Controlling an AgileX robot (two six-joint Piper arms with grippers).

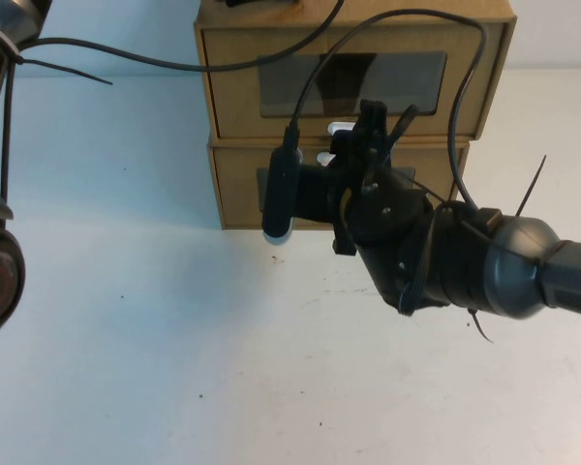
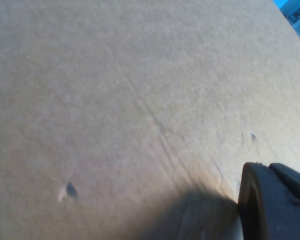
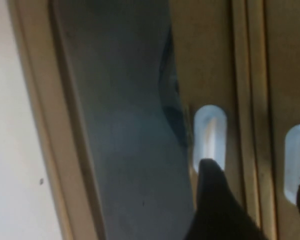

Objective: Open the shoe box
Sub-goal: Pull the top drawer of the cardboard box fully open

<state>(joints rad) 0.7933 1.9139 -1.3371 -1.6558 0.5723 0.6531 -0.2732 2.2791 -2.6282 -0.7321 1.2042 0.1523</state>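
- Two brown cardboard shoe boxes with dark window panels stand stacked at the far side of the white table (image 1: pixel 174 368): the upper shoe box (image 1: pixel 353 73) on the lower shoe box (image 1: pixel 237 189).
- Both fronts look flush with their shells, so I judge neither drawer has been pulled out yet and the opening itself is all left to do.
- The right gripper (image 1: pixel 385 124) is up against the box fronts at the seam between the two, its jaws spread apart and holding nothing.
- In the right wrist view one dark fingertip (image 3: pixel 210 185) sits just beside a white oval finger hole (image 3: pixel 210 132); a second white hole (image 3: pixel 296 155) lies across the seam. Which box each hole belongs to I cannot tell.
- What remains, as I judge it: hook or pinch a pull, then draw the front outward.
- The left gripper (image 2: pixel 272 200) hovers close over a plain tan surface; whether it is open I cannot tell.
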